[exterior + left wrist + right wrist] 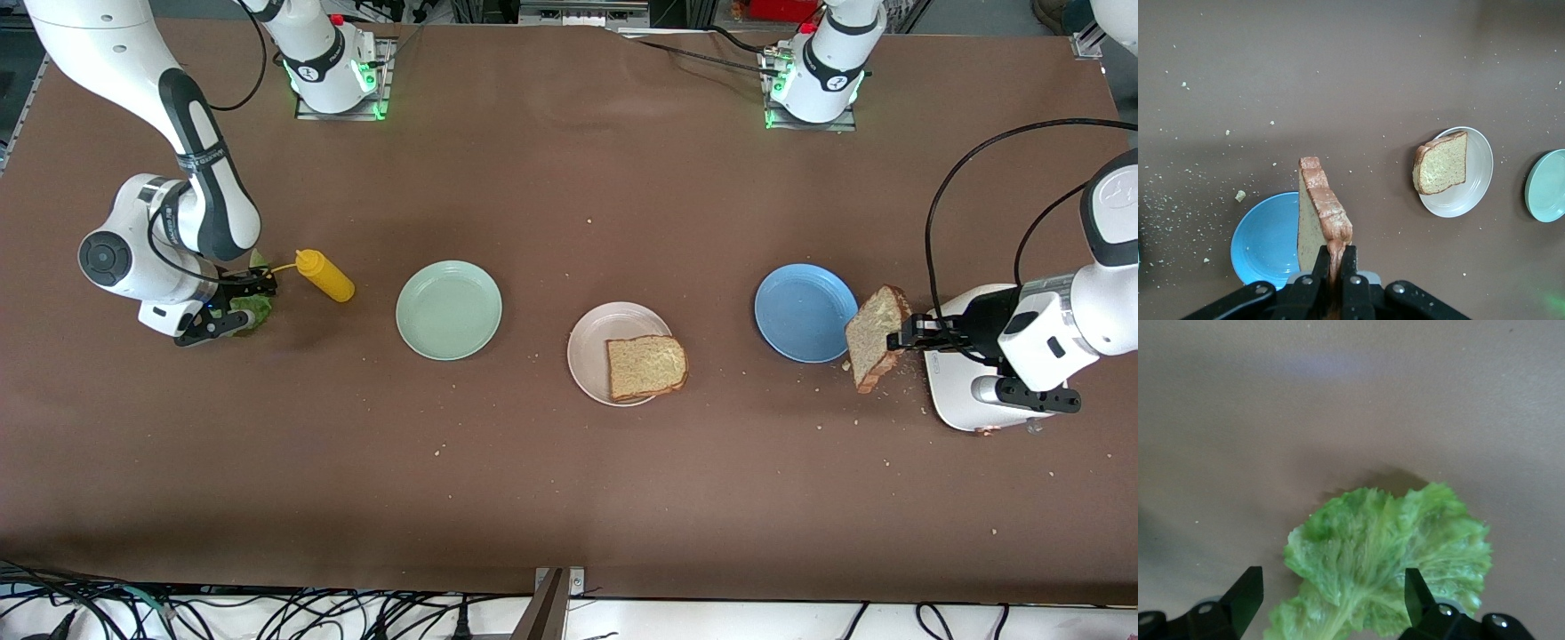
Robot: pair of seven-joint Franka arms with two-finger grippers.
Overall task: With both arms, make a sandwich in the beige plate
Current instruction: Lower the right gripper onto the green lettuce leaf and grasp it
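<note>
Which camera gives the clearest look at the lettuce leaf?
The right wrist view: the lettuce leaf fills its lower middle, ruffled, lying on the table between the open right gripper fingers. The front view shows only a green sliver beside the mustard bottle; the left wrist view shows none.

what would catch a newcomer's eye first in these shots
Probably the bread slice that the left gripper holds shut on its crust, up on edge over the blue plate. Next, the other slice lying on the beige plate mid-table. At the right arm's end, the right gripper stands open over a lettuce leaf, beside a yellow squeeze bottle.
</note>
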